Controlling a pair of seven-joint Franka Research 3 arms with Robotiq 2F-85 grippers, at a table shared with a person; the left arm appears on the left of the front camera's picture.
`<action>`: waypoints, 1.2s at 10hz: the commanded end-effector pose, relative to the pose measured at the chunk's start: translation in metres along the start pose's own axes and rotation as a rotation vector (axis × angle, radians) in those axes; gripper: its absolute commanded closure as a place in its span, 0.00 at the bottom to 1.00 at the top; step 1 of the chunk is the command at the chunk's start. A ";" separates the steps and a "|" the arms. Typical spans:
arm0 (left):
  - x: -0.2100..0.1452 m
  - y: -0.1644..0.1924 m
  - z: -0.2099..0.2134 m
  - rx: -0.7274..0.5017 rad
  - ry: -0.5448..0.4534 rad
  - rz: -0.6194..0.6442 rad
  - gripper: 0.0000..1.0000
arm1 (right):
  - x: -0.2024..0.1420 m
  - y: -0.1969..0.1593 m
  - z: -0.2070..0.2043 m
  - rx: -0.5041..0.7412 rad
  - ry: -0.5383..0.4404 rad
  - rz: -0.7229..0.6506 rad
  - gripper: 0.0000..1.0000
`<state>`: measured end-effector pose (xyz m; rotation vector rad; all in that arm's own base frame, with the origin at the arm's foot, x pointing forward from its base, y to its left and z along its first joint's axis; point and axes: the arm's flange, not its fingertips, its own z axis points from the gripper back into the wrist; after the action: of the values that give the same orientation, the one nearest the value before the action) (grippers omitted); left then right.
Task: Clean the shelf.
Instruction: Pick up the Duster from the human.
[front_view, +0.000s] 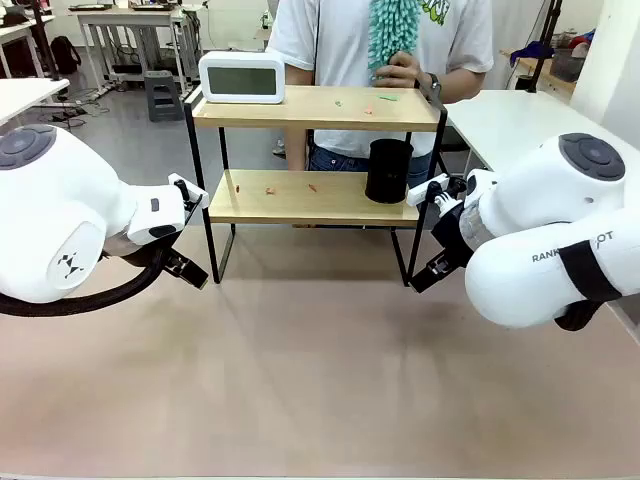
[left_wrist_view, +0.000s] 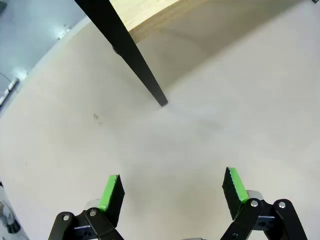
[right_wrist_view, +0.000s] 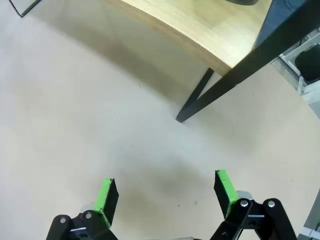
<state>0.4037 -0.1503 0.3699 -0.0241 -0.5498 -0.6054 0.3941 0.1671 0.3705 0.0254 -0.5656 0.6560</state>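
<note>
We found the shelf (front_view: 300, 108) standing at the far middle of the bench (front_view: 320, 380), its black legs on the beige surface and the long edges of its two wooden boards facing us. At the left end of the top board stood a white digital clock (front_view: 241, 77), and toward the right end of the lower board stood a black cup (front_view: 389, 171), upright. Small orange and green scraps (front_view: 270, 188) lay scattered on both boards. Behind the shelf stood a person, one hand (front_view: 403, 70) raised just above the right part of the top board and gripping a shaggy teal duster (front_view: 392, 28) that pointed upward. Our left arm (front_view: 60, 215) came in low from the left, its wrist bent down and inward near the shelf's front left leg. Our right arm (front_view: 550, 235) mirrored it on the right, its wrist angled down beside the front right leg. In the left wrist view the left pincer (left_wrist_view: 172, 187) hung over bare bench with its green pads wide apart and nothing between them; the foot of a black leg (left_wrist_view: 134, 60) stood ahead of it and apart from it. In the right wrist view the right pincer (right_wrist_view: 167, 192) likewise gaped wide and empty above the bench, with the lower board's corner and another leg's foot ahead, neither touched.
</note>
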 end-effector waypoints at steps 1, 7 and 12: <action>0.000 0.000 0.000 0.000 0.000 0.000 0.00 | 0.000 0.000 0.000 0.000 0.000 0.000 0.00; 0.000 0.000 0.000 0.000 0.000 0.000 0.00 | 0.000 0.000 0.000 0.000 0.000 0.000 0.00; 0.000 0.000 0.000 0.000 0.000 0.000 0.00 | 0.000 0.000 0.000 0.000 0.000 0.000 0.00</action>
<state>0.4037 -0.1502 0.3699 -0.0242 -0.5498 -0.6047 0.3941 0.1671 0.3705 0.0249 -0.5655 0.6566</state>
